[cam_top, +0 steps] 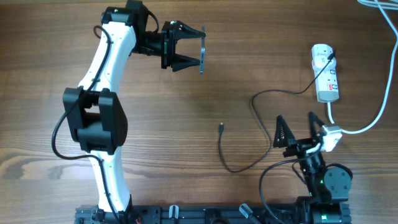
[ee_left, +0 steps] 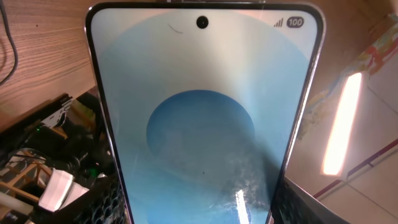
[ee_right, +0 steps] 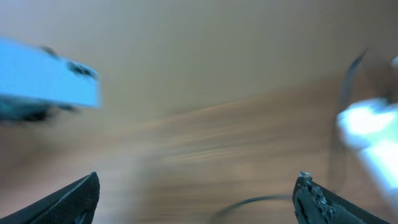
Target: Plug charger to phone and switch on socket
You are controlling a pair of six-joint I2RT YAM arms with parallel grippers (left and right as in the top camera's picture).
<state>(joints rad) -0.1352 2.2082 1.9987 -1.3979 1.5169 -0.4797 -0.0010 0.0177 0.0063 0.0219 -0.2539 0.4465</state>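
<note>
My left gripper [cam_top: 194,48] is shut on the phone [cam_top: 202,53], holding it on edge above the table at the back. In the left wrist view the phone's cyan screen [ee_left: 202,124] fills the frame between my fingers [ee_left: 199,208]. The socket [cam_top: 325,73] lies at the right rear. The black charger cable [cam_top: 261,99] runs from it and loops to its tip [cam_top: 221,127] on the table's middle. My right gripper [cam_top: 296,119] is open and empty, right of the cable loop. The right wrist view is blurred: open fingers [ee_right: 199,190], a dark cable arc [ee_right: 261,202], a blue blur [ee_right: 50,81].
A thick white cord [cam_top: 379,115] runs from the socket to the right edge; a white camera housing is on my right gripper. The socket shows as a white blur in the right wrist view [ee_right: 373,134]. The arm bases stand at the front edge.
</note>
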